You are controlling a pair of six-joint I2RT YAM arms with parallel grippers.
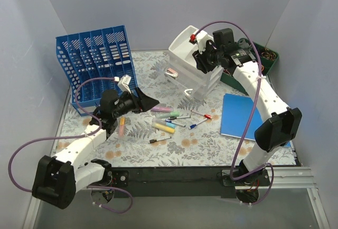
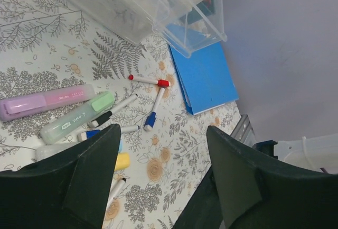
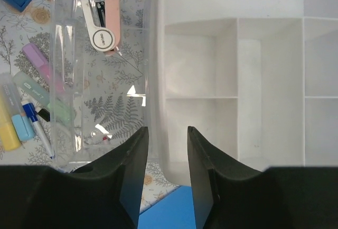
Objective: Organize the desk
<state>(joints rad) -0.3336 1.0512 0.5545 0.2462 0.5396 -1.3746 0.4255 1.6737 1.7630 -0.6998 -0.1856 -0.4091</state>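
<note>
Desk (image 1: 211, 145), top view: the fern-and-flower tabletop spans the white-walled enclosure, with its black front rail running past both arm bases. I read the left gripper (image 2: 162, 134) as open, its jaws spread wide with nothing between them. It hangs well above the table, by a loose cluster of pens near the desk's middle. Below it, in the left wrist view, a purple highlighter (image 2: 45, 102) and a green highlighter (image 2: 76, 117) lie side by side. A red-capped pen (image 2: 150, 81) lies just beside a blue-capped pen (image 2: 153, 113). The right gripper (image 3: 167, 134) is just right of the middle, toward the back, above a clear drawer unit (image 1: 185, 81) and a white divided tray (image 3: 237, 91). Its jaws stand a narrow gap apart, and I see nothing held between them. A pink-and-white stapler (image 3: 103, 23) lies in an open clear drawer. A blue notebook (image 1: 240, 115) lies flat on the right side. A blue file rack (image 1: 97, 60) stands at the far left and a green bin (image 1: 269, 60) in the far right corner.
</note>
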